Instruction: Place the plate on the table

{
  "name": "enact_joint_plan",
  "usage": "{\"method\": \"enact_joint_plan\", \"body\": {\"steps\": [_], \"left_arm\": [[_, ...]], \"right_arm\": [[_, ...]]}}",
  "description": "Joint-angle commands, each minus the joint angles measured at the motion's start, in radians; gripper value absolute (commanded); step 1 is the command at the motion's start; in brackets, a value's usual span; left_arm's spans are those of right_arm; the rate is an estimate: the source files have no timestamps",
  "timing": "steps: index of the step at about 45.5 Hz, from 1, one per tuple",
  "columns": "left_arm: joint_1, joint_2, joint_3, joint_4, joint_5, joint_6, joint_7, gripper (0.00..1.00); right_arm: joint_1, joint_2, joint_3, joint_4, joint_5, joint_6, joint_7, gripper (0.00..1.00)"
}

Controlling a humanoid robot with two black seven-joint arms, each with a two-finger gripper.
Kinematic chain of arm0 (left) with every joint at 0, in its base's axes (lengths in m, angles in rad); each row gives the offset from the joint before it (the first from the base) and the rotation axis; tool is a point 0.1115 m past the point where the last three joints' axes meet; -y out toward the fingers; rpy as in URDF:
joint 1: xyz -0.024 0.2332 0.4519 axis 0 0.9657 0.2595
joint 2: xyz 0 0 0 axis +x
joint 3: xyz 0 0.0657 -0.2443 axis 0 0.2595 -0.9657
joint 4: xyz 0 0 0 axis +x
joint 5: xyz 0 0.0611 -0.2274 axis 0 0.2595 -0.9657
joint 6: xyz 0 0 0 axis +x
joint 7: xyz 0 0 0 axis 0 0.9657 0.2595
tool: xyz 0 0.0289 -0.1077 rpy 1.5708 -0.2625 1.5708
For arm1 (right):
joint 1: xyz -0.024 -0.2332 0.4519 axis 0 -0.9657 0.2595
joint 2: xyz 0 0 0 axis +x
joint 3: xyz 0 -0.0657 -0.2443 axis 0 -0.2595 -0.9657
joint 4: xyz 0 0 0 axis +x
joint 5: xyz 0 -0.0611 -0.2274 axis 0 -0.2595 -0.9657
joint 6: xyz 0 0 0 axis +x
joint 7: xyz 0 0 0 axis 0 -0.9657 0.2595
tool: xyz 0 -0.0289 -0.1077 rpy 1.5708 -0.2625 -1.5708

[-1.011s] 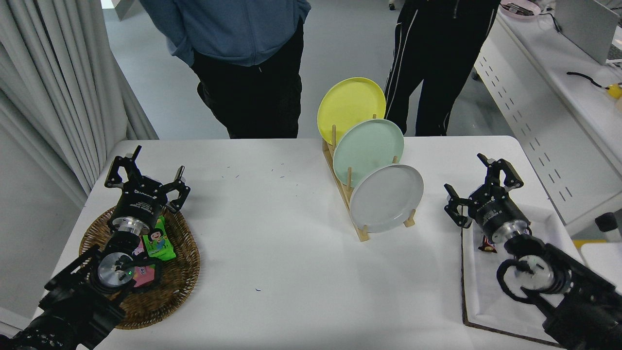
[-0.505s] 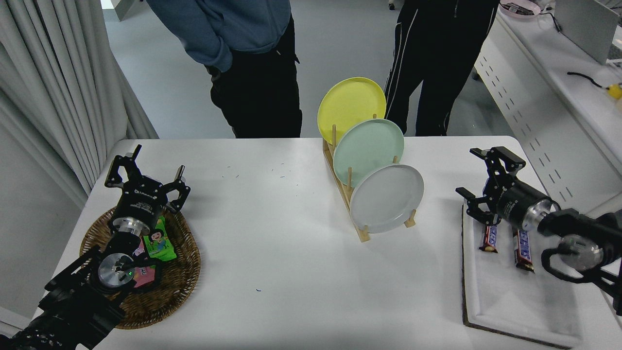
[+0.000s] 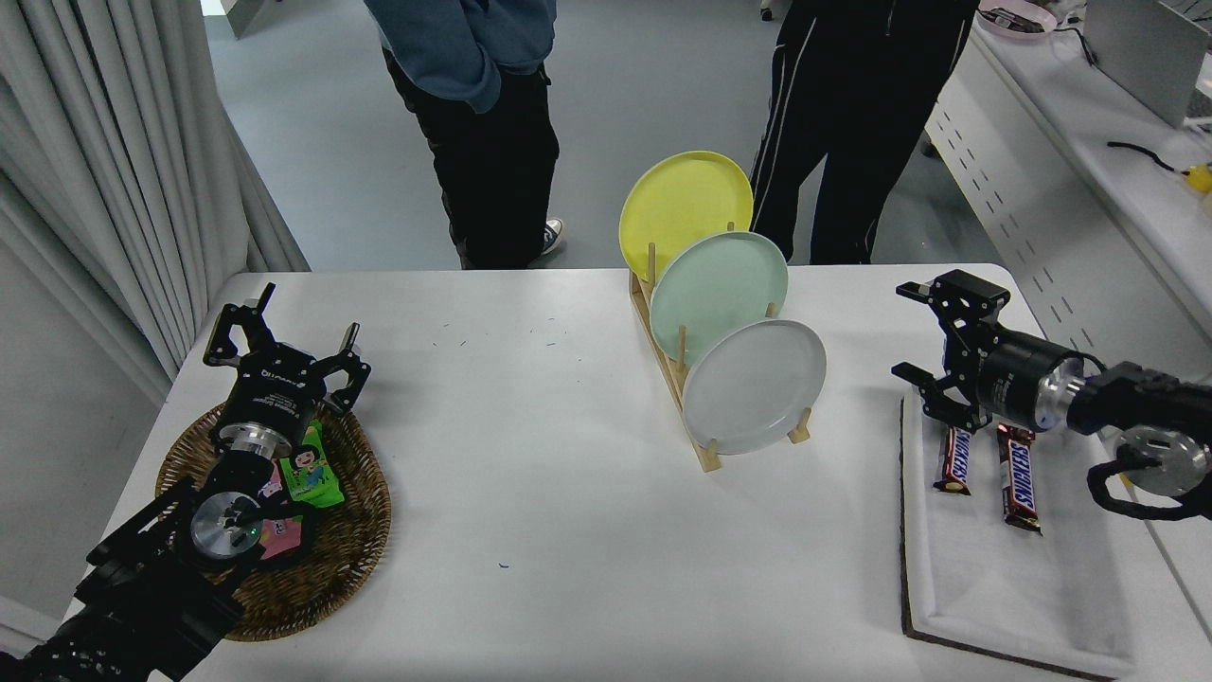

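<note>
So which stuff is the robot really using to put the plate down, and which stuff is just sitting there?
For the job:
- grey plate, standing in the wooden rack
- table, where it goes
- right gripper, open, beside the rack

Just lying about:
- mint green plate and yellow plate
- wicker basket of snacks, left gripper parked above
- white tray with two chocolate bars

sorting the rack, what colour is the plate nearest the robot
Light grey, plain; the plate stands at the near end of the rack, seen best in the head view.
</note>
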Motion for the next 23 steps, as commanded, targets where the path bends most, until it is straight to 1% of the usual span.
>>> {"method": "enact_joint_plan", "body": {"steps": [1, 7, 14, 19, 23], "left_arm": [[0.0, 0.0, 0.0, 0.0, 0.0, 0.0, 0.001, 1.0], [0.0, 0.0, 0.0, 0.0, 0.0, 0.0, -0.001, 1.0], [0.0, 0.0, 0.0, 0.0, 0.0, 0.0, -0.001, 1.0], [0.0, 0.0, 0.0, 0.0, 0.0, 0.0, 0.001, 1.0], [0.0, 0.0, 0.0, 0.0, 0.0, 0.0, -0.001, 1.0]], "right_arm": [[0.047, 0.055, 0.018, 0.012, 0.057, -0.007, -0.169, 1.0], [0.048, 0.108, 0.064, 0.009, 0.063, -0.019, -0.186, 1.0], [0.024, 0.112, 0.144, 0.0, 0.068, -0.042, -0.188, 1.0], [0.001, 0.126, 0.205, 0.001, 0.074, -0.058, -0.217, 1.0], [-0.01, 0.135, 0.222, 0.001, 0.08, -0.11, -0.243, 1.0]]}}
